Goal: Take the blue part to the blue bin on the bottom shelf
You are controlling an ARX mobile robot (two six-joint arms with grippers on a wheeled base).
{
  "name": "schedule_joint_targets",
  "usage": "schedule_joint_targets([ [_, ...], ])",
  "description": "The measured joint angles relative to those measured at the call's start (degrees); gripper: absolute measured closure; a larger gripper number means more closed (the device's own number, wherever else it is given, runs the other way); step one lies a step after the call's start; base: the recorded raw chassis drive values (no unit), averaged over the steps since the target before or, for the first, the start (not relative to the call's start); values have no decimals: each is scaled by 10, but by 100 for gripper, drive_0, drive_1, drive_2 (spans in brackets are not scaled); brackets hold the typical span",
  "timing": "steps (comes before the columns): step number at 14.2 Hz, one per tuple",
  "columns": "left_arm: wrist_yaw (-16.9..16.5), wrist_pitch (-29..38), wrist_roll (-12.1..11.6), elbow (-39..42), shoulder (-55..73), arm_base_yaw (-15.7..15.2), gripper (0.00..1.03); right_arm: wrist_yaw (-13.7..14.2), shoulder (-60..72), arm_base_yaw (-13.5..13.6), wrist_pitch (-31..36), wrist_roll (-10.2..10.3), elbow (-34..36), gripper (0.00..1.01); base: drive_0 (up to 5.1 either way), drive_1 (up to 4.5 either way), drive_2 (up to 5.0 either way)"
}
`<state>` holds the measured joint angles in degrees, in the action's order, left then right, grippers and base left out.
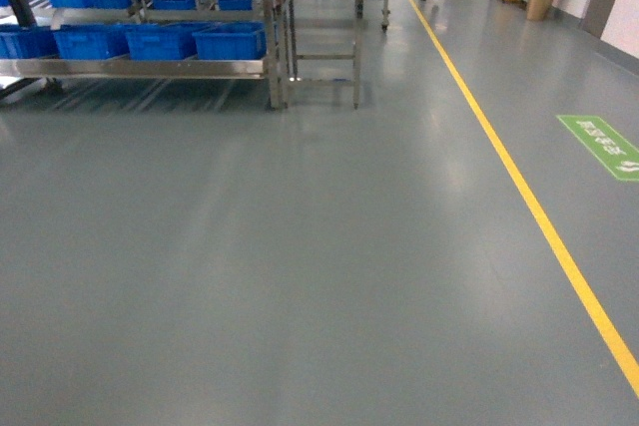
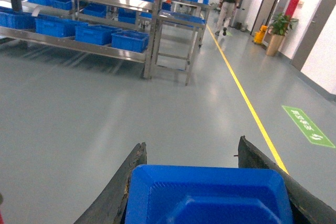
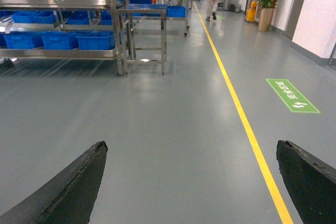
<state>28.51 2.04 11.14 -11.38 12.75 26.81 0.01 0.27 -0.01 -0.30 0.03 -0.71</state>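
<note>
In the left wrist view my left gripper (image 2: 192, 146) is shut on the blue part (image 2: 210, 195), a bright blue flat-faced plastic piece that fills the gap between the two black fingers. My right gripper (image 3: 191, 145) hangs open over bare grey floor, nothing between its fingers. Far ahead to the left stands a steel rack; its bottom shelf (image 1: 130, 68) carries a row of blue bins (image 1: 160, 40). The left wrist view also shows that shelf (image 2: 79, 47) and its bins (image 2: 129, 40). Neither gripper shows in the head view.
A small steel table (image 1: 321, 37) stands just right of the rack. A yellow floor line (image 1: 519, 177) runs diagonally on the right, with a green floor sign (image 1: 602, 145) beyond it. A person (image 2: 229, 1) walks away down the aisle near a potted plant (image 2: 275, 30).
</note>
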Motion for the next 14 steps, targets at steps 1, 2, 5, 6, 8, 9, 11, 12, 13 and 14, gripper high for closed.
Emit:
schedule_joint_targets([
  [1, 0, 0, 0, 0, 0, 0, 59, 0, 0, 0, 0, 0, 0, 3, -90, -90, -90],
  [2, -1, -1, 0, 0, 2, 0, 59, 0, 0, 0, 0, 0, 0, 3, 0, 0, 0],
  [5, 0, -1, 0, 0, 0, 0, 59, 0, 0, 0, 1, 0, 0, 3, -12, 420, -443],
  [6, 0, 0, 0, 0, 0, 0, 59, 0, 0, 0, 0, 0, 0, 3, -14, 416, -445],
  [8, 0, 0, 0, 0, 0, 0, 59, 0, 0, 0, 1, 0, 0, 3, 0, 430, -431],
  [9, 0, 0, 0, 0, 0, 0, 59, 0, 0, 0, 1, 0, 0, 3, 0, 430, -431],
  [11, 0, 0, 0, 0, 0, 0, 59, 0, 0, 0, 0, 0, 0, 3, 0, 430, -431],
  [12, 0, 0, 0, 0, 0, 0, 59, 0, 0, 0, 1, 0, 0, 3, 0, 430, -431],
  [13, 0, -2, 0, 0, 0, 0, 59, 0, 0, 0, 1, 0, 0, 3, 1, 431, -429],
  [14, 0, 0, 0, 0, 0, 0, 59, 0, 0, 0, 1, 0, 0, 3, 1, 431, -429],
])
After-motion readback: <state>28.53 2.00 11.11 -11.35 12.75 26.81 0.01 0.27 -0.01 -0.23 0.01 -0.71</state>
